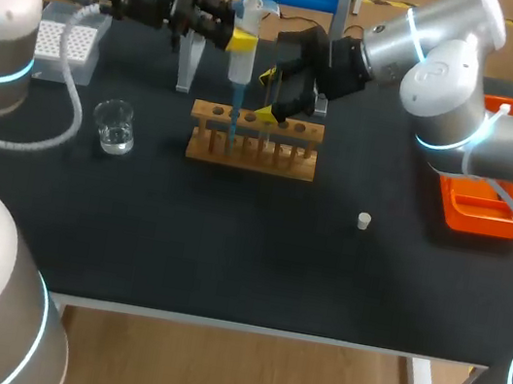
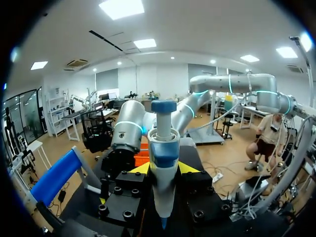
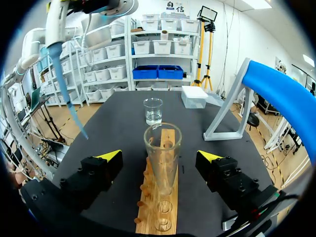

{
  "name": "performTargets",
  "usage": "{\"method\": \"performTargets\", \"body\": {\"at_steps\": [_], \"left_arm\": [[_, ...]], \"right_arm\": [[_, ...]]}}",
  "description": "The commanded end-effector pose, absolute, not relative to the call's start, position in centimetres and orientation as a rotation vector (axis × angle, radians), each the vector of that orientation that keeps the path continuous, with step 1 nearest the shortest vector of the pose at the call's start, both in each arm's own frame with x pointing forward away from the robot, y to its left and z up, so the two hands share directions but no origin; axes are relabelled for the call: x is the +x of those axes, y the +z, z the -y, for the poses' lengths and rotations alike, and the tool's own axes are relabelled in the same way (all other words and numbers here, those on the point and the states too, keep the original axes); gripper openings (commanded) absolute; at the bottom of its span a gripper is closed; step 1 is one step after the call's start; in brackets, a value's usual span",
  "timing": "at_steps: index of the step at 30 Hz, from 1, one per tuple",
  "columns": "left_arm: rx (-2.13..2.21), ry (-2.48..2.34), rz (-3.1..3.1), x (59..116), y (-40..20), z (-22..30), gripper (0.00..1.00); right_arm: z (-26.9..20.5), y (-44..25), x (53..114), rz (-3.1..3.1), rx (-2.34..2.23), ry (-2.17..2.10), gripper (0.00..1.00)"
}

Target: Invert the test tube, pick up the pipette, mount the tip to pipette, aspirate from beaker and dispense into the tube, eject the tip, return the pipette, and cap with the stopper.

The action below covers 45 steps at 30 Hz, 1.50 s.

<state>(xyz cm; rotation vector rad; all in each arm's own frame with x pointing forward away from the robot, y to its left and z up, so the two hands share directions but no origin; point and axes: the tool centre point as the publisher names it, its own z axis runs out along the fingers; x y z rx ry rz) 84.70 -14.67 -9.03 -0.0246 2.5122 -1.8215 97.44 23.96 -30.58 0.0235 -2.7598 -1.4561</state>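
From the head view, the left gripper (image 1: 243,40) is clamped on the pipette (image 1: 243,62), which stands upright with its blue tip (image 1: 232,124) reaching down at the wooden rack (image 1: 253,152). The right gripper (image 1: 271,94) sits just behind that rack. The beaker (image 1: 114,126) stands off to the rack's left, and the stopper (image 1: 364,221) lies well apart on the table (image 1: 228,246).

In the left wrist view, both yellow tips press the pipette from either side.

In the right wrist view, the test tube (image 3: 162,158) stands upright in the rack between the right gripper's spread fingers (image 3: 111,155), neither touching it
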Motion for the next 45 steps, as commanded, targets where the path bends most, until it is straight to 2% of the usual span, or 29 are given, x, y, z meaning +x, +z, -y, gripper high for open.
{"method": "performTargets", "body": {"at_steps": [1,12,45], "left_arm": [[-0.028,-1.838,-2.478,84.2,-9.9,15.8,0.00],[-0.040,-1.820,-2.457,83.2,-11.0,17.6,0.00],[-0.114,-1.785,-2.434,82.6,-11.3,17.7,0.00]], "right_arm": [[-23.9,-30.5,97.5,2.760,0.025,-1.453,1.00],[-23.9,-30.5,97.5,2.760,0.025,-1.453,1.00],[-23.9,-30.5,97.5,2.760,0.025,-1.453,1.00]]}}
